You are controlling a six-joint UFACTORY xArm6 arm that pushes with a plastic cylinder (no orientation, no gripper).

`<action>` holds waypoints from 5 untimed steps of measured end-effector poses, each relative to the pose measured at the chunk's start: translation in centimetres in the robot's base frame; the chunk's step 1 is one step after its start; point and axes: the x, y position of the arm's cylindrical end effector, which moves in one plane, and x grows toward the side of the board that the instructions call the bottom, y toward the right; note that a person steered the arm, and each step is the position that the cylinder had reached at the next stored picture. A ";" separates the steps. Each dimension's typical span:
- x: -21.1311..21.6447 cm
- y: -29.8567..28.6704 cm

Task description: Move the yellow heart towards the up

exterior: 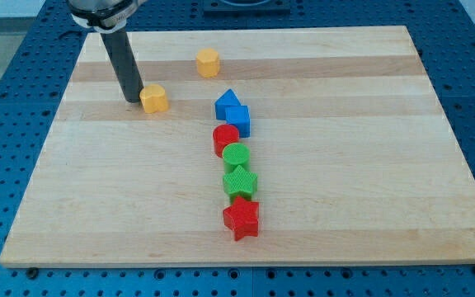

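Tip (133,101) touching yellow heart (154,98) left side; yellow hexagon (208,63) upper right.

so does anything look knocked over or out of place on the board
Nothing stands out. Every block sits flat on the wooden board. My tip rests just left of the yellow heart, with the yellow hexagon further up.

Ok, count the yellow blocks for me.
2. The yellow heart sits at the view's upper left, just right of my tip; the yellow hexagon lies nearer the top. None appear hidden.
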 end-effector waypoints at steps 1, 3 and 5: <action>1.1 -0.8; 4.1 -0.8; 4.5 -0.3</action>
